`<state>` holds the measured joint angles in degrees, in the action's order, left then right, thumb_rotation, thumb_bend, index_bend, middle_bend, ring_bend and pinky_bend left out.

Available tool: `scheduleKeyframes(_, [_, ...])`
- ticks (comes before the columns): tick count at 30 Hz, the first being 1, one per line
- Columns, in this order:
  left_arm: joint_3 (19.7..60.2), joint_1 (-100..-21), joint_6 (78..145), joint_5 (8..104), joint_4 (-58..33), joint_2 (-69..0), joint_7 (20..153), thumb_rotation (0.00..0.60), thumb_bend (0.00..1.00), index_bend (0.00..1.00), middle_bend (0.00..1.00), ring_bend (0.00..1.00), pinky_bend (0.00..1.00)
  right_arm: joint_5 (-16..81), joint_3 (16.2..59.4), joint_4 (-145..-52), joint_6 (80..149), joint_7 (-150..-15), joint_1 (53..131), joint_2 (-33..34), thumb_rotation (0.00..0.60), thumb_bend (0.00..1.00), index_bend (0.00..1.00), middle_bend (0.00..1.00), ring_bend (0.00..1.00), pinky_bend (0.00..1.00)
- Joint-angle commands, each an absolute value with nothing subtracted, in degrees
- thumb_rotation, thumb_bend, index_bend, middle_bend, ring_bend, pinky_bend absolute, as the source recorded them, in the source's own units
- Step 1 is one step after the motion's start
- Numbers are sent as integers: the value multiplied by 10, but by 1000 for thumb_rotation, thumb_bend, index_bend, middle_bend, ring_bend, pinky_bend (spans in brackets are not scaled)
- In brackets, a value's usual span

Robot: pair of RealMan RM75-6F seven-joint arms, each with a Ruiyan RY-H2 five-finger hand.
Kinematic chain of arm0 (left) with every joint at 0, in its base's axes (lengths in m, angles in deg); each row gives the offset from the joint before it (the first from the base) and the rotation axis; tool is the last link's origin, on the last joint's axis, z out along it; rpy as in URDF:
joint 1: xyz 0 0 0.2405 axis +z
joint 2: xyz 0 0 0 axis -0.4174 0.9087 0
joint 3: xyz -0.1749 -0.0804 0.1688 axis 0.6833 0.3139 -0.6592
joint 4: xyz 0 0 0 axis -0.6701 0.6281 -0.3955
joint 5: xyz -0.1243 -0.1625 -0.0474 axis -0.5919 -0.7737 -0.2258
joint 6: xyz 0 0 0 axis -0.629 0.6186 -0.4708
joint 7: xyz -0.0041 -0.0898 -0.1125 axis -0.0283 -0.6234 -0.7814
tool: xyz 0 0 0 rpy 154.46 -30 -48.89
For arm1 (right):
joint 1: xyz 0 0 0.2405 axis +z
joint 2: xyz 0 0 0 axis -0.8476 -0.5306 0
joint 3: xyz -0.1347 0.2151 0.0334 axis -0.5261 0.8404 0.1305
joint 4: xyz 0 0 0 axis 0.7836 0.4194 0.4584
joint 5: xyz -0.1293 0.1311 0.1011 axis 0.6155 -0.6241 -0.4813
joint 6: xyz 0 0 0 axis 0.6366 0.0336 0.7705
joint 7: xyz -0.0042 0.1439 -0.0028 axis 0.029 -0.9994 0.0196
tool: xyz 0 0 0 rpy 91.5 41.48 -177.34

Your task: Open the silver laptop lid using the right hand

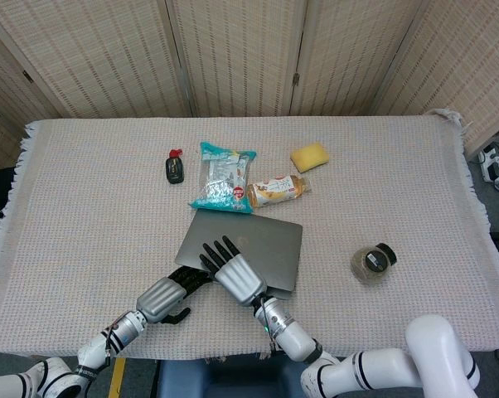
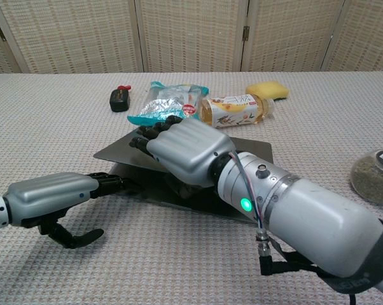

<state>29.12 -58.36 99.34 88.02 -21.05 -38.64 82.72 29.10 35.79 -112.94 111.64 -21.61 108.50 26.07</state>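
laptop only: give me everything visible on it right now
The thin silver metal-looking laptop lies near the front middle of the cloth-covered table, just in front of the teal snack bag. Its lid is partly raised at the front-left edge, and a dark gap shows beneath in the chest view. The right hand holds that lid edge, with dark fingers lying over the top. The left hand reaches to the base at the gap. No screen or keyboard is visible yet.

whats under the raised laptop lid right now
The lid is lifted at its front edge. In the gap, the right hand has only its thumb beneath, and the left hand reaches its fingertips in. The keyboard and screen stay hidden in shadow.
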Motion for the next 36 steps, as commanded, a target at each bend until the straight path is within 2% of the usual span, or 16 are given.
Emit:
scheduleKeyframes(1, [296,-590,982,865,-213,-389,847,600,553,26,83,0,0,289,357,-1128,1117,-216,1086,262,600,649,0,0,0,0])
scheduleKeyframes(36, [292,-600,974,803,-227,-393,917,600,553,82,83,0,0,268,342,-1074,1128,-202,1095,270,600,643,0,0,0,0])
